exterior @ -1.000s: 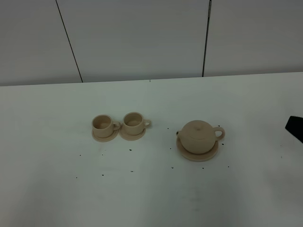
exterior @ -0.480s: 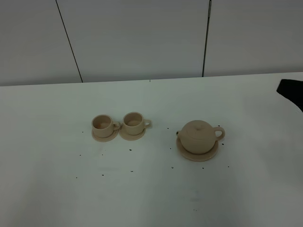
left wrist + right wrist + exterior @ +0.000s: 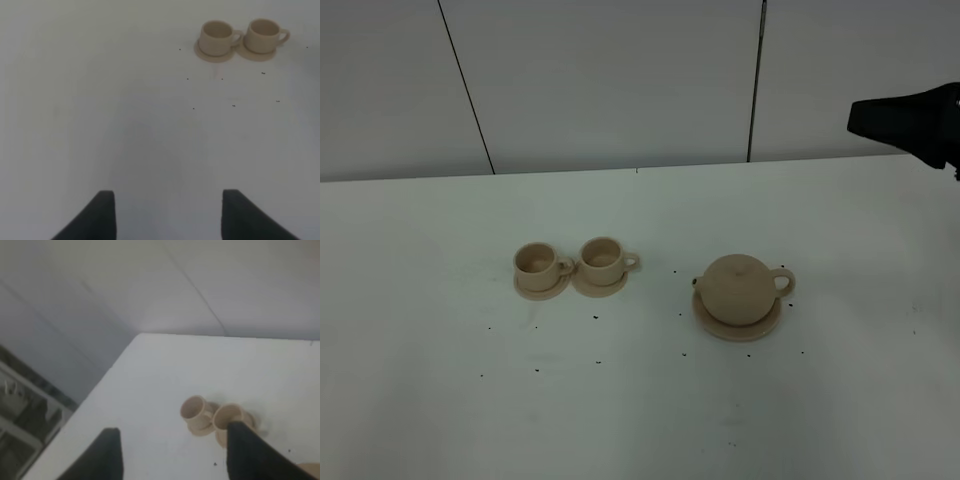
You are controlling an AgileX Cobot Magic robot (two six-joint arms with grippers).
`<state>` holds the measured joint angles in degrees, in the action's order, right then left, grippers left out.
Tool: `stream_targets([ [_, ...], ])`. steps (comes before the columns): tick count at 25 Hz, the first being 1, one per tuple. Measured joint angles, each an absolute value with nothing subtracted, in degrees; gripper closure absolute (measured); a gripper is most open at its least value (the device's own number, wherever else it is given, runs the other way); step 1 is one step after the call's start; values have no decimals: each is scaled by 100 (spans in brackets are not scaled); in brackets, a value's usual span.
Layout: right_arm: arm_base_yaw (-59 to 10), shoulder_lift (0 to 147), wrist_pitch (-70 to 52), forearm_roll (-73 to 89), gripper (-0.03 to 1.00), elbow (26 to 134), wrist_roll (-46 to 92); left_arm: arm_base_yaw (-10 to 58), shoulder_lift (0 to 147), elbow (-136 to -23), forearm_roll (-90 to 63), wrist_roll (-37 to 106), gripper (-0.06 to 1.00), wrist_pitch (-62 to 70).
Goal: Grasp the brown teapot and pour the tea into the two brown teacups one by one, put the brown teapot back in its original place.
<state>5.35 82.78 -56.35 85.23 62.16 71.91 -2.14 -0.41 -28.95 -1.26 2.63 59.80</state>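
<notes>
Beige-tan ceramic is all we have to work with, and none of it is in hand yet. The brown teapot (image 3: 738, 288) sits lid-on in the wide saucer (image 3: 740, 331), its original place. Its loop handle faces the right side of the table and its short spout faces the cups. The first teacup (image 3: 536, 262) and the second teacup (image 3: 603, 256) stand side by side, well apart from the teapot.

We judge the task to be at its first step, the reach for the teapot. The right gripper (image 3: 172, 455) hangs high with its jaws spread wide and nothing between them. In the high view it shows only as a dark shape at the upper right edge, far from the pot. The left gripper (image 3: 167, 215) also has its jaws parted and empty, low over bare table, with the cups well ahead of it.

Next, we think the right gripper must come down and close on the handle, keeping the pot level so the lid stays seated.

The table (image 3: 440, 400) is plain matte white with a few dark specks (image 3: 596, 317). Behind it the wall (image 3: 620, 80) is pale grey panels with dark seams. Past the table's edge the right wrist view shows something dim and blurred that we cannot make out.
</notes>
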Motion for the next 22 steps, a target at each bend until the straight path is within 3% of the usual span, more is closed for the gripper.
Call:
stream_targets([
  [15, 451, 8919, -6423, 6327, 51, 7792, 7227, -214, -41, -2895, -126, 263, 41, 5980],
  [22, -521, 8932, -6433, 4922, 51, 8093, 7419, -214, -41, -2895, -126, 263, 41, 5980],
])
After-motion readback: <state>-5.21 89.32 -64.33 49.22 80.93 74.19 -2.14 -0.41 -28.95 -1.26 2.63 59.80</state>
